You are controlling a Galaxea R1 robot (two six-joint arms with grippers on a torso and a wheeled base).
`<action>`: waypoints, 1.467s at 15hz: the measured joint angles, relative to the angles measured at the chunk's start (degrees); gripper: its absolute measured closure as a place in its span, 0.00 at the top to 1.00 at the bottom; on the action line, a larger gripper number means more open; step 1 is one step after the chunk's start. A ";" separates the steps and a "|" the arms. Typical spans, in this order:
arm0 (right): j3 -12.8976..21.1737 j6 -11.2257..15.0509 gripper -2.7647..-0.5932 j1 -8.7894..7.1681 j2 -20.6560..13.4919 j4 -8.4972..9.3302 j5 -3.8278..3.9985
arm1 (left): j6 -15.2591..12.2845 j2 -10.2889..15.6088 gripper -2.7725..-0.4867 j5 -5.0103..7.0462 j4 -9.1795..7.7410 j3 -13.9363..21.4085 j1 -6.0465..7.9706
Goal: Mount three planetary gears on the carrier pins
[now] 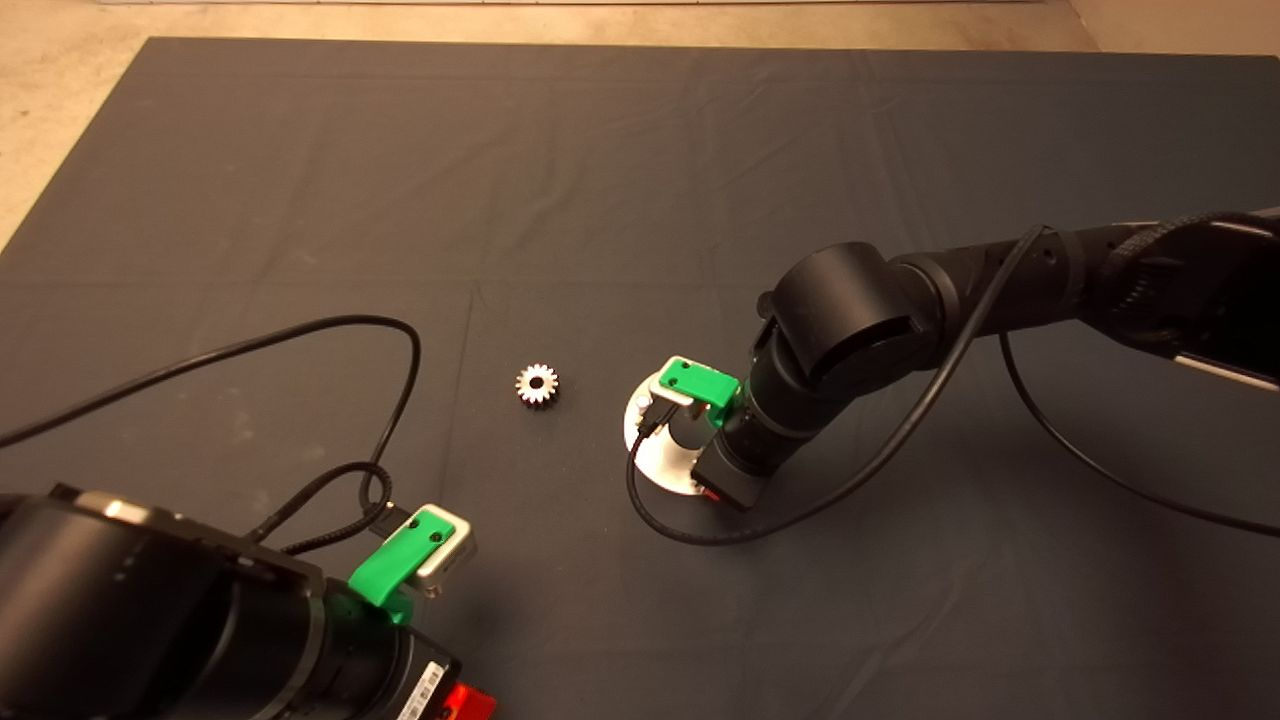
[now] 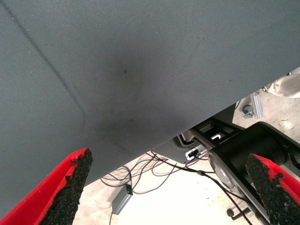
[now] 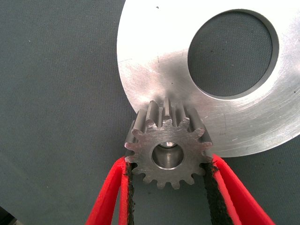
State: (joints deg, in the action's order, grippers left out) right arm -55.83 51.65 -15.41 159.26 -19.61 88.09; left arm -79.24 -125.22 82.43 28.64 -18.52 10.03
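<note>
My right gripper point(image 3: 168, 161) is shut on a silvery planetary gear point(image 3: 168, 140) and holds it flat over the rim of the shiny round disc point(image 3: 154, 61), beside the disc's central hole. Something silvery shows inside the gear's bore; I cannot tell whether it is a carrier pin. Another pin shows at the disc's upper left in the head view. In the head view the right gripper point(image 1: 705, 470) covers most of the disc point(image 1: 655, 455). A second gear point(image 1: 537, 384) lies flat on the mat to the disc's left. A third gear is out of view. My left gripper point(image 2: 168, 192) is open and empty, parked at the mat's lower left point(image 1: 468, 700).
Black cables point(image 1: 690, 535) loop over the mat by the left arm point(image 1: 400, 350) and under the right arm. The left wrist view looks past the mat's edge point(image 2: 154, 145) at the floor, with cables and a frame there.
</note>
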 joint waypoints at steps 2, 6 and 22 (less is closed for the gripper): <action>-0.06 -0.04 0.10 0.01 -0.01 -0.01 0.00 | -0.02 0.15 0.82 0.00 0.00 0.00 0.00; -0.11 -0.17 0.10 0.32 0.00 -0.41 0.02 | -0.02 0.13 0.82 0.00 0.00 0.00 0.00; -1.46 -1.61 0.10 0.65 0.76 -1.13 0.58 | 0.00 0.30 0.82 0.01 -0.02 0.00 0.00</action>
State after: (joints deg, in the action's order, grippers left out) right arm -57.30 50.04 -14.76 160.01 -20.75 88.67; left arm -79.24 -124.92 82.44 28.62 -18.52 10.03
